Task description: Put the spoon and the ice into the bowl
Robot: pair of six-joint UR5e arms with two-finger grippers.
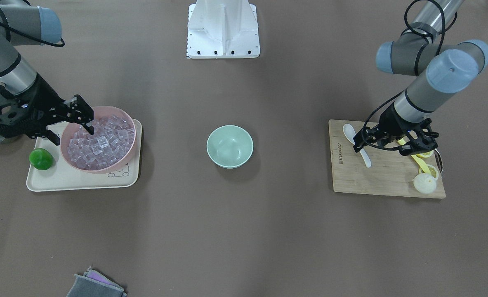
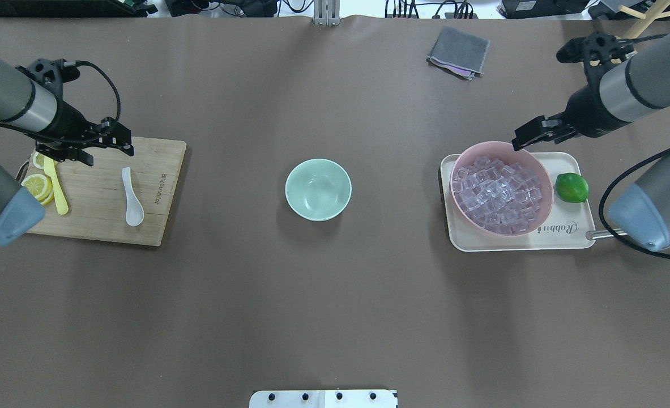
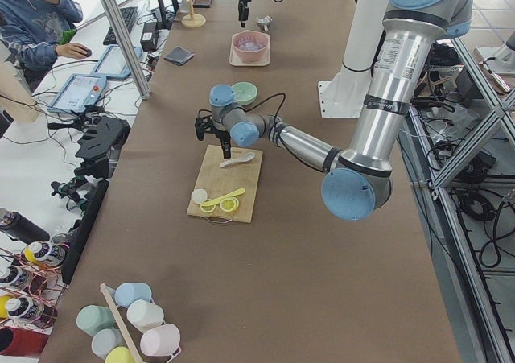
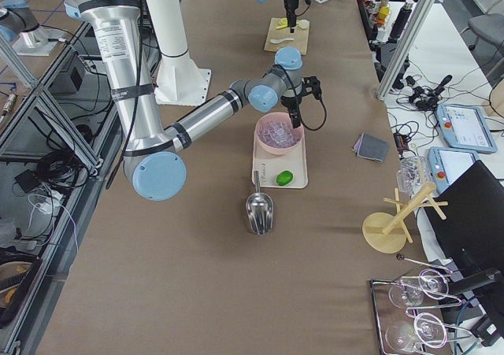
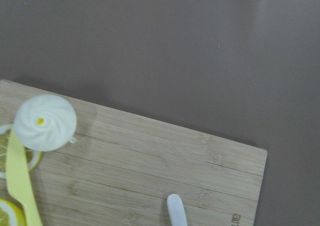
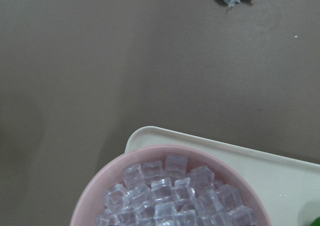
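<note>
L end effector (image 1: pixel 379 148) & R end effector (image 1: pixel 74 132): both spread, empty. Spoon (image 1: pixel 349 131) on cutting board (image 1: pixel 376 177), frame right; ice (image 1: pixel 99 142) in pink bowl (image 1: pixel 116 110), left; mint bowl (image 1: pixel 229 145) centre. We fear slick cubes squirting from pinch.

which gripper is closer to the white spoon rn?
Left. The left gripper hovers over the cutting board, just beside the spoon; the right gripper is far across the table at the pink bowl.

You see a brown tabletop (image 2: pixel 335 317) stretching wide around the left claw (image 2: pixel 108 154); beyond it, a white desk (image 3: pixel 32 170), aluminium posts (image 3: pixel 122 37) and grey floor (image 3: pixel 491 323), evenly lit.
</note>
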